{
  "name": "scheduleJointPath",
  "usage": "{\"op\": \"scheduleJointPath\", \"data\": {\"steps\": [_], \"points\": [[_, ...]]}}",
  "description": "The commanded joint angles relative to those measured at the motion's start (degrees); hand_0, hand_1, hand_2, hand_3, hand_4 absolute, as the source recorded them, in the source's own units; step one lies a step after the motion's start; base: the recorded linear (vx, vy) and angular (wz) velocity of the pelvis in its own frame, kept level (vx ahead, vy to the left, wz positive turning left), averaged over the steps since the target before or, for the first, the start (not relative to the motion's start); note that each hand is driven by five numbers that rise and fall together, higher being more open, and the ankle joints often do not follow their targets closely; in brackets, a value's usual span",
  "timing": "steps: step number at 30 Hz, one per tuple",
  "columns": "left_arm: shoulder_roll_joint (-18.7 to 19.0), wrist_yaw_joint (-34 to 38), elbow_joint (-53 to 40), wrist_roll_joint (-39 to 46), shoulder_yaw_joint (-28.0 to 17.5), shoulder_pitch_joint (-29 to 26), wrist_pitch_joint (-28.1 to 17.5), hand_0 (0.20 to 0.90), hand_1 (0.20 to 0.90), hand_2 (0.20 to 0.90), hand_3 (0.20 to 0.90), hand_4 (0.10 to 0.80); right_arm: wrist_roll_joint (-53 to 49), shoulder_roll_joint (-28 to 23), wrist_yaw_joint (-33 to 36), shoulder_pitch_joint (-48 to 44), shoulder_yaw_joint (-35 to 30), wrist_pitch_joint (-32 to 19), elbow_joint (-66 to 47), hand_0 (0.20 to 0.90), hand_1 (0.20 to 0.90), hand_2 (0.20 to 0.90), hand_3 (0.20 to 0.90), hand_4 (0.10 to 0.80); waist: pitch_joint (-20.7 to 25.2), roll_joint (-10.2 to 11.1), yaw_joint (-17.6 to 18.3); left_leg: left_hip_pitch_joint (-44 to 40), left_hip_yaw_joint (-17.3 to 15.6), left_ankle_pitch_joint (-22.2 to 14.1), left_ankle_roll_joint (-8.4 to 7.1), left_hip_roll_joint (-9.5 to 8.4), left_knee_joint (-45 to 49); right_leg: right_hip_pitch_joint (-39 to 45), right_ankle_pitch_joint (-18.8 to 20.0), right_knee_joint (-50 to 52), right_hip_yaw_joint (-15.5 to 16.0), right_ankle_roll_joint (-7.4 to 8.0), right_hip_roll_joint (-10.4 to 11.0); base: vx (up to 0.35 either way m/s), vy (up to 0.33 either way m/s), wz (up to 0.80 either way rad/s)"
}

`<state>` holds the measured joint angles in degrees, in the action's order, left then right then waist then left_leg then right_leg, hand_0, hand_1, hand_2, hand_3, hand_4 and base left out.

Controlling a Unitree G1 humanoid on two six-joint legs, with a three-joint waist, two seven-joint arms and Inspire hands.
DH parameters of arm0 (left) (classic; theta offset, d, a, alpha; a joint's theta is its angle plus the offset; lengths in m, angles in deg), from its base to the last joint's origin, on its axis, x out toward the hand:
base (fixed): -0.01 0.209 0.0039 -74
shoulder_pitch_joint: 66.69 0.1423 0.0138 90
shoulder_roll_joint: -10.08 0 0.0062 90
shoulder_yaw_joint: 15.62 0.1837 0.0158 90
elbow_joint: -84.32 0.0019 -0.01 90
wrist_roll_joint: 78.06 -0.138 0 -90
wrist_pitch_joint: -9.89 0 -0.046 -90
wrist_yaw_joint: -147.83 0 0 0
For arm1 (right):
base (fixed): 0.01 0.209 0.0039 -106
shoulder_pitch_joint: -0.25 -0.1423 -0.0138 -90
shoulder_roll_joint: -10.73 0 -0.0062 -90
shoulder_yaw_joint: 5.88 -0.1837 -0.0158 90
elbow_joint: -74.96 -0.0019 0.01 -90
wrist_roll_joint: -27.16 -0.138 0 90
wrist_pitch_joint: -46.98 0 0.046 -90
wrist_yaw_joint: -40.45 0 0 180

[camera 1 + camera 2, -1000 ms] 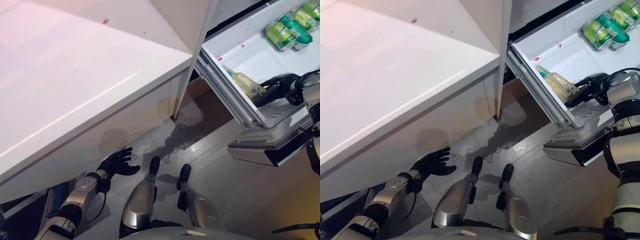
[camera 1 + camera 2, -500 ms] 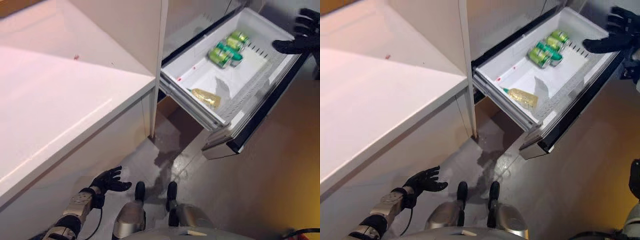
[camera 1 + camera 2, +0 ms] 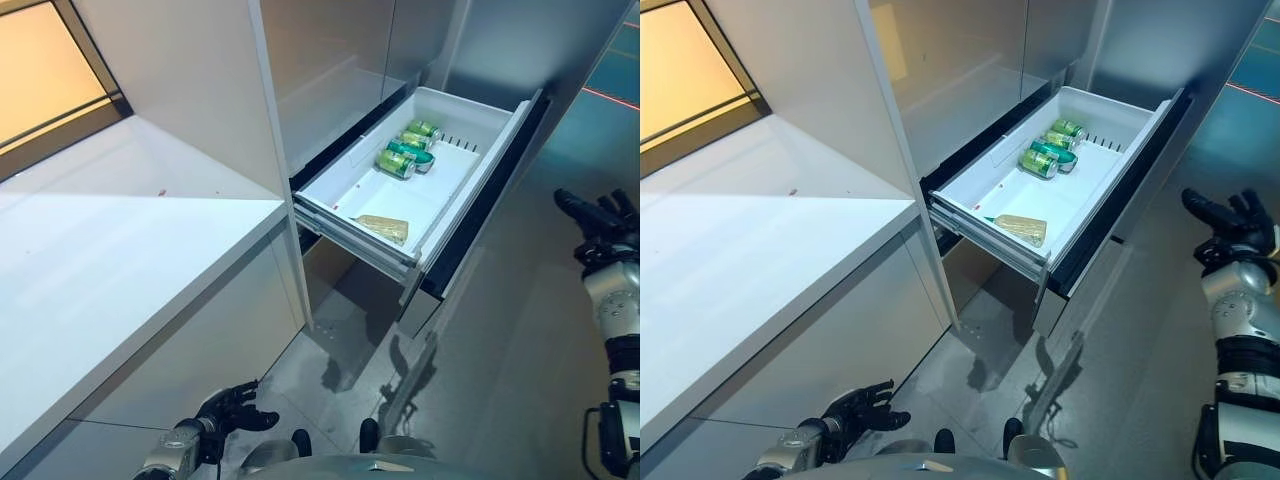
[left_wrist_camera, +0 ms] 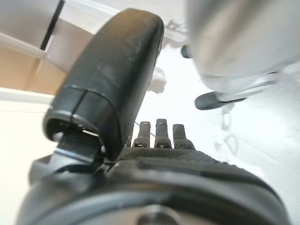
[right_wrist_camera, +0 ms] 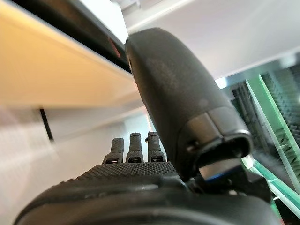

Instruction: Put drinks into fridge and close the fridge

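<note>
The white fridge drawer (image 3: 470, 115) stands pulled out. Green cans (image 3: 405, 152) lie at its far end and a pale yellowish bottle (image 3: 385, 229) lies on its side near the front. My right hand (image 3: 598, 215) is open and empty, held in the air to the right of the drawer, apart from it; its straight fingers (image 5: 133, 147) show in the right wrist view. My left hand (image 3: 232, 408) is open and empty, low by the floor under the counter; its fingers (image 4: 161, 133) are straight in the left wrist view.
A long white counter (image 3: 120, 260) runs along the left, with a tall white cabinet panel (image 3: 270, 120) between it and the drawer. The dark drawer front (image 3: 490, 190) juts out toward the grey floor (image 3: 520, 330) on the right.
The camera has lifted and the whole view has shifted. My right hand has left the drawer's rim and now hangs to the right of the drawer. The bottle lies in the drawer.
</note>
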<state>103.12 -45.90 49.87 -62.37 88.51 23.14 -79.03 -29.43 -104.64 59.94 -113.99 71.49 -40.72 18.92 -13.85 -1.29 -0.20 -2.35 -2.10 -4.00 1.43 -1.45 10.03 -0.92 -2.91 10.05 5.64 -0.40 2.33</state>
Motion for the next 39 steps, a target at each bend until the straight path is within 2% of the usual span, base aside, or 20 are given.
{"op": "scheduleJointPath", "data": {"steps": [1,3,7,18,27,34,39], "points": [[1.4,2.2,-0.7,1.3,2.1,-0.7,-1.2,0.900,0.900,0.900,0.900,0.800,-2.3,-1.9,-2.2,-9.4,-0.9,-9.2,-3.4,0.900,0.900,0.900,0.900,0.800,-1.5,0.9,-3.1,8.0,1.2,-12.6,4.64,-3.51,15.9,-3.4,-10.9,17.1,3.8,-0.94,3.7,-0.093,0.035,0.13],[1.3,3.7,-2.4,2.5,2.3,-0.7,-1.2,0.900,0.900,0.900,0.900,0.800,-3.9,-1.6,-5.0,-12.1,0.6,-9.0,-2.4,0.900,0.900,0.900,0.900,0.800,-3.7,0.2,-3.7,12.0,0.9,-14.6,5.36,-4.28,21.6,-7.3,-13.0,23.6,4.1,-1.76,4.6,-0.107,0.071,0.18],[1.1,5.2,-3.8,3.9,2.3,-0.5,-1.7,0.900,0.900,0.900,0.900,0.800,-4.4,-1.6,-11.3,-15.0,3.1,-8.5,-2.3,0.900,0.900,0.900,0.900,0.800,-6.1,-0.6,-4.2,16.7,1.1,-15.7,5.70,-5.17,27.1,-12.4,-15.0,30.8,4.2,-2.96,5.7,-0.068,0.080,0.18],[0.8,4.9,-5.3,4.9,1.3,2.0,-3.9,0.900,0.900,0.900,0.900,0.800,-4.5,-1.0,-23.6,-19.2,8.4,-10.5,-3.8,0.900,0.900,0.900,0.900,0.800,-9.1,-1.1,-7.2,19.5,3.6,-14.8,5.50,-6.69,28.3,-14.9,-16.1,34.2,5.0,-4.05,6.2,0.016,0.050,0.03],[1.5,4.1,-4.7,4.7,0.1,3.6,-4.9,0.900,0.900,0.900,0.900,0.800,-3.0,-1.0,-27.5,-24.1,13.3,-9.9,-3.3,0.900,0.900,0.900,0.900,0.800,-9.1,-0.8,-10.6,17.8,6.8,-12.5,4.68,-7.26,24.6,-12.3,-15.9,32.5,7.1,-3.75,6.6,0.067,0.024,0.13],[2.6,3.3,-3.8,3.0,-0.9,4.0,-4.4,0.900,0.900,0.900,0.900,0.800,-1.3,-0.4,-28.0,-27.8,17.0,-9.6,-1.2,0.900,0.900,0.900,0.900,0.800,-7.9,-0.3,-13.1,14.8,9.5,-10.2,4.01,-7.25,19.4,-8.3,-14.8,28.1,8.7,-2.76,6.6,0.062,0.000,0.22],[3.2,2.8,-3.7,2.0,-0.9,4.2,-4.5,0.900,0.900,0.900,0.900,0.800,-0.7,-0.3,-27.6,-28.3,17.2,-10.1,-0.3,0.900,0.900,0.900,0.900,0.800,-7.2,-0.1,-13.5,13.0,10.6,-9.1,3.76,-7.16,16.6,-6.4,-13.7,25.1,8.7,-1.91,6.5,0.046,-0.011,0.18]]}}
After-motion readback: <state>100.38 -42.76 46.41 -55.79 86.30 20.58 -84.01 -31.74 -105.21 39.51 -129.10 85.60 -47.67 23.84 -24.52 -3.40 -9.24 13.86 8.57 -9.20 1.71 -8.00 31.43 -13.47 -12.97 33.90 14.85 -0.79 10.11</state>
